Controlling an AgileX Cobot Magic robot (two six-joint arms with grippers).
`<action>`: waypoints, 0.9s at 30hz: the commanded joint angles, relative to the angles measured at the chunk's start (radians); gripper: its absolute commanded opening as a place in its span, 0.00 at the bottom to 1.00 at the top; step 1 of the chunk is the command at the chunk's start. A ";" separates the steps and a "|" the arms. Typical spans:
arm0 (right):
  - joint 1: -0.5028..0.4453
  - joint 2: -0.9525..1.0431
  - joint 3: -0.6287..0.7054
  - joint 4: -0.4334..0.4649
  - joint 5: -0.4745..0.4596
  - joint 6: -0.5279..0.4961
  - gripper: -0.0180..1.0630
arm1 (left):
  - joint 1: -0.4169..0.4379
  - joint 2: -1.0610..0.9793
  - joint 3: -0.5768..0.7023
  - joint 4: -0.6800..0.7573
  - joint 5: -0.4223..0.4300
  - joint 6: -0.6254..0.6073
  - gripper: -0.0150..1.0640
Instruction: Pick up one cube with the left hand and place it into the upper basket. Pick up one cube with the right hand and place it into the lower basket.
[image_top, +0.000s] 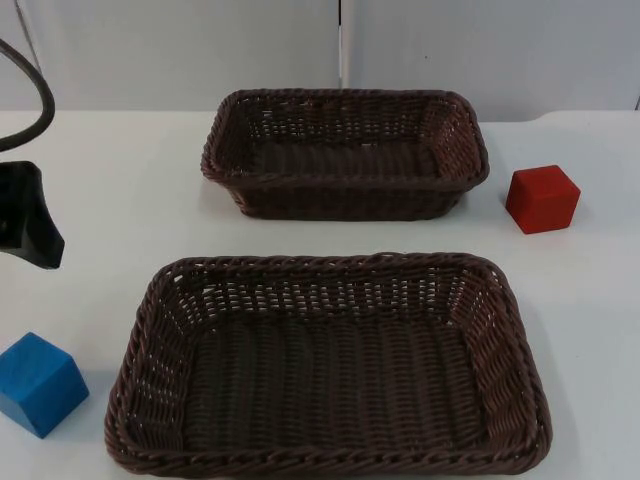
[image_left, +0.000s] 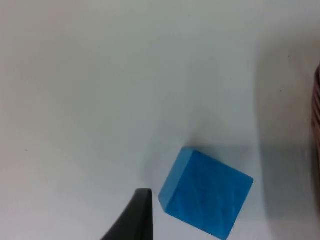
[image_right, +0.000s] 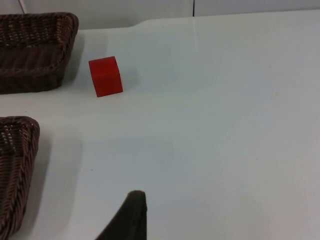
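While left gripper (image_top: 30, 225) hovers near blue cube (image_left: 205, 192) — jaws' state unclear, red cube (image_right: 105, 76) beside upper basket (image_top: 345, 155).

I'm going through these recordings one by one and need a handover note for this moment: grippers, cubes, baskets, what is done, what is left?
Left gripper: above the table's left side, over the blue cube, holding nothing.
Right gripper: off to the right, facing the red cube, holding nothing.
Blue cube: on the table, left of the lower basket.
Red cube: on the table, right of the upper basket.
Done: nothing; both baskets hold no cube.
Left: blue cube into the upper basket, red cube into the lower basket.
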 joint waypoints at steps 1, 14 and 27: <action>0.001 0.000 0.006 -0.001 -0.002 -0.007 0.99 | 0.002 -0.001 -0.006 -0.018 0.011 -0.008 0.95; 0.007 0.007 -0.030 0.001 -0.026 -0.014 0.99 | -0.006 -0.001 -0.006 -0.069 0.009 -0.005 0.95; 0.007 0.500 -0.215 0.016 -0.138 -0.036 0.99 | -0.060 -0.001 -0.022 -0.089 -0.009 0.028 0.95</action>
